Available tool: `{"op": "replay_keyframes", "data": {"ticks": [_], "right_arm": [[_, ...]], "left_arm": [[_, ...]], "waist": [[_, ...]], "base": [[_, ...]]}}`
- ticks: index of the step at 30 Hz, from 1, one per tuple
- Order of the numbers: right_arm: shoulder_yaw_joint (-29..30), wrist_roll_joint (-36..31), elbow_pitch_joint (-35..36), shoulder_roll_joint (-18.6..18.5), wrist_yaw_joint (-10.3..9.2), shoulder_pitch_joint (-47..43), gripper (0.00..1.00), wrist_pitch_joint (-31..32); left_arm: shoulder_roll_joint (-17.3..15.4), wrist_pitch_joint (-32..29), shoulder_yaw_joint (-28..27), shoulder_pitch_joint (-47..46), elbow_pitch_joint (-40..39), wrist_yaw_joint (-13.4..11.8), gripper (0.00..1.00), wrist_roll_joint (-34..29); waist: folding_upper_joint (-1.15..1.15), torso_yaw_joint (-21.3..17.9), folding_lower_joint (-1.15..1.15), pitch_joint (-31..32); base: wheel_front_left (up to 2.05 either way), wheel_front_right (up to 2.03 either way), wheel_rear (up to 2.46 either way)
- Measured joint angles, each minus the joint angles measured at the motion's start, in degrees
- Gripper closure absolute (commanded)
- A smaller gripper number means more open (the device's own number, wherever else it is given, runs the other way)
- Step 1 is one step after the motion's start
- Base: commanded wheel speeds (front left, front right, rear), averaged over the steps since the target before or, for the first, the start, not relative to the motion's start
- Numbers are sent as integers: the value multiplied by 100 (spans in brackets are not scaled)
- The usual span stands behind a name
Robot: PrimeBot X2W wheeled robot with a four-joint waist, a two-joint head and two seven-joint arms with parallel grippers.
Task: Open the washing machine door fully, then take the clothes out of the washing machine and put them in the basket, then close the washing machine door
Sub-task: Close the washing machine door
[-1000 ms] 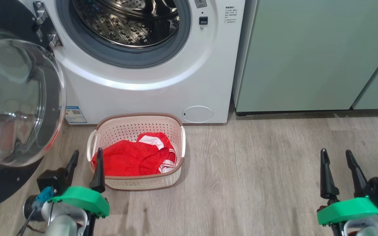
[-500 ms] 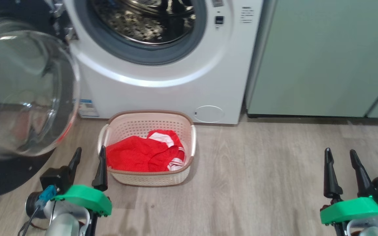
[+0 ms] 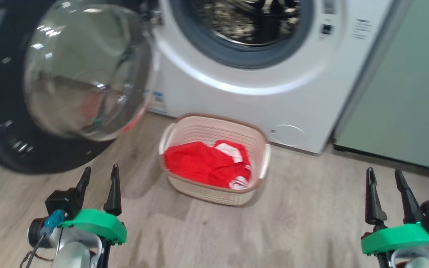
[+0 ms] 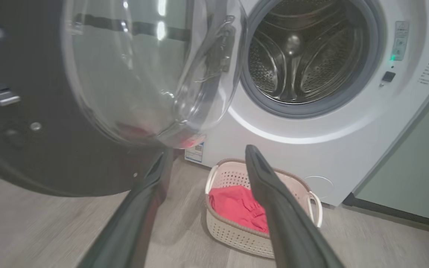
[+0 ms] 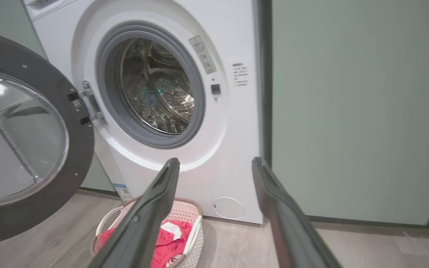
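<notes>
Beside green cabinet [image 3: 415, 93]: washer [image 3: 304, 93], drum mouth facing robot. Hinged at its left: door [image 3: 84, 70], swung wide, glass bulge facing out. On floor [image 3: 311, 223] just before washer: basket [image 3: 214, 117], long axis roughly along washer front, clothes [image 3: 199, 163] heaped inside. L gripper [image 3: 101, 168] & R gripper [image 3: 383, 171]: fingers spread, nothing held, pointing up-view. Blue sticker [image 4: 196, 152], panel labels [image 5: 202, 54]: text unreadable.
</notes>
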State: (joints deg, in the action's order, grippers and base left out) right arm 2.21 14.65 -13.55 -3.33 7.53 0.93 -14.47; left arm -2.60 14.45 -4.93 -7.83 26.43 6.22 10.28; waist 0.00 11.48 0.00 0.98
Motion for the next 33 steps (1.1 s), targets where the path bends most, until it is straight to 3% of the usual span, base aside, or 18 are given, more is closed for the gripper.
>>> {"op": "replay_keyframes", "data": {"ticks": [15,29,30,31,33], "right_arm": [[-156,2,2,44,0,66,0,0],[-522,7,-142,-53,0,483,0,0],[-531,8,-143,-54,0,483,0,0],[-538,14,-149,-54,0,484,0,0],[-545,55,-171,-54,0,483,0,0]], "left_arm": [[2,1,-208,-62,-47,-93,0,-7],[19,1,-586,73,-412,-205,0,107],[24,1,-612,75,-410,-202,42,177],[32,1,-659,75,-398,-186,100,281],[38,1,-809,74,-321,-120,100,549]], "waist": [[0,1627,0,-100],[0,1863,0,-345],[0,1862,0,-343],[0,1859,0,-337],[0,1851,0,-319]], "base": [[0,0,0],[0,0,0],[0,0,0],[0,0,0],[0,0,0]]}}
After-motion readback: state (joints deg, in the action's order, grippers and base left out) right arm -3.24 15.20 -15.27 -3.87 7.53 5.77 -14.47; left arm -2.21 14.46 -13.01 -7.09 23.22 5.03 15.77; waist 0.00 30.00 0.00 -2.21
